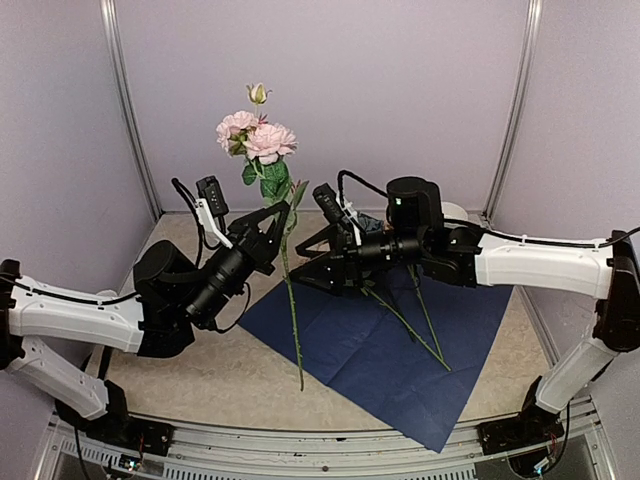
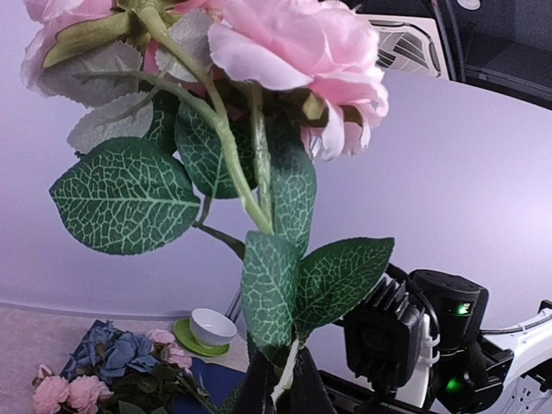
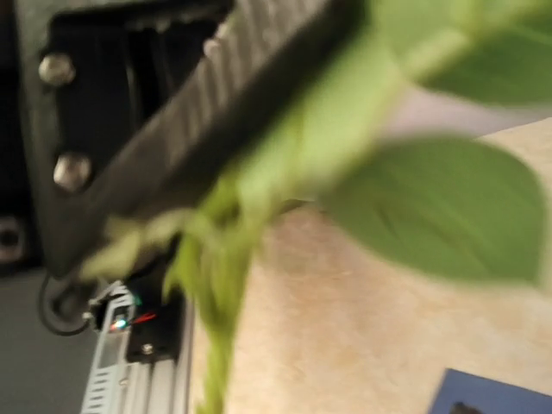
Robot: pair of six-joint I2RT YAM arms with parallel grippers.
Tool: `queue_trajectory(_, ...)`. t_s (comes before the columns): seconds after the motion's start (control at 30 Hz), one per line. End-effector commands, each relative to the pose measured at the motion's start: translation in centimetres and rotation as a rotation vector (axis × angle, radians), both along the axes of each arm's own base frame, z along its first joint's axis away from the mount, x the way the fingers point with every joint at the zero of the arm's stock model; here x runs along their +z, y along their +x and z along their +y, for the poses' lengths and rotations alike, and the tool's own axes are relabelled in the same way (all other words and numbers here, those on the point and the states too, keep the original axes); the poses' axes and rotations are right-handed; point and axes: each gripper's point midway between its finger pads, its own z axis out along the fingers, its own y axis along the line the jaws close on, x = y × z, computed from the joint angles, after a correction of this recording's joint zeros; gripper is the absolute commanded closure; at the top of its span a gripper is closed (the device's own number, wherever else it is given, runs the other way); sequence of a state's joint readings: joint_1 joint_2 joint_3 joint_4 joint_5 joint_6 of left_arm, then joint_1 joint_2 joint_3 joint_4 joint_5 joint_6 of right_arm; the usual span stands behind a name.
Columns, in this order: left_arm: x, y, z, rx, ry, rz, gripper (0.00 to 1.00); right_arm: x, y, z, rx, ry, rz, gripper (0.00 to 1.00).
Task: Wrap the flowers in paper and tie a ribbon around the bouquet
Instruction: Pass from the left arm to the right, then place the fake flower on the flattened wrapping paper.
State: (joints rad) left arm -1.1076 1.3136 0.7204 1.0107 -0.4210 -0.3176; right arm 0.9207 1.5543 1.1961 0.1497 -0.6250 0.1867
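1. Above the middle of the table (image 1: pixel 200 375), we are keeping the left gripper (image 1: pixel 278 218) clamped fully closed on the stem of the pink flowers (image 1: pixel 255 135), just under the lowest leaves.
2. We are holding that sprig upright. The pink blooms and a pale bud are sitting on top, veined green leaves are spreading below them, and the long thin stem is hanging down beneath the fingers.
3. We are closing the right gripper (image 1: pixel 300 260) from wide open, and it is gripping nothing. Its tips are sitting just beside the hanging stem, below the left gripper; we cannot tell whether they are touching it. Its wrist camera is showing only one dark ribbed finger (image 3: pixel 172 112) and blurred green leaves close by.
4. The paper (image 1: pixel 400 360) is lying flat on the table, dark blue side up and creased, beneath both grippers.
5. The other flowers (image 2: pixel 112 366) are lying at the far side, pink and blue-grey blooms together. Their thin stems are stretching across the paper, near a white cup (image 2: pixel 211 326) on a green saucer (image 2: pixel 185 338).
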Motion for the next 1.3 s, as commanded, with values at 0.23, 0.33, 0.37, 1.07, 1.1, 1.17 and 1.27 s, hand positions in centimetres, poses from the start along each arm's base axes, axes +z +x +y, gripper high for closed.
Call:
queue_trajectory(0.23,1.9,-2.9,-3.6,-0.244,-0.107,-0.142,1.0,0.1,0.0,0.7,0.035,0.042,0.011,0.76)
queue_trajectory(0.33,1.3,-2.5,-3.6,-0.251,-0.122,-0.112,1.0,-0.5,2.0,-0.1,-0.081,0.003,0.033,1.0)
queue_trajectory(0.37,1.0,-2.2,-3.6,-0.241,-0.115,-0.098,0.85,-0.9,2.9,-0.7,-0.126,-0.02,0.045,1.0)
queue_trajectory(1.07,-14.6,6.7,-2.5,0.206,0.475,0.322,0.01,-20.1,16.2,-17.5,-0.808,-1.128,0.212,1.0)
queue_trajectory(1.1,-14.7,6.7,-2.6,0.204,0.48,0.324,0.01,-20.1,16.6,-17.3,-0.819,-1.105,0.223,1.0)
queue_trajectory(1.17,-15.0,6.8,-2.7,0.205,0.488,0.328,0.01,-19.9,17.0,-16.7,-0.819,-1.061,0.234,1.0)
queue_trajectory(1.27,-15.6,7.0,-2.5,0.213,0.501,0.335,0.01,-19.9,17.3,-15.8,-0.797,-1.018,0.238,1.0)
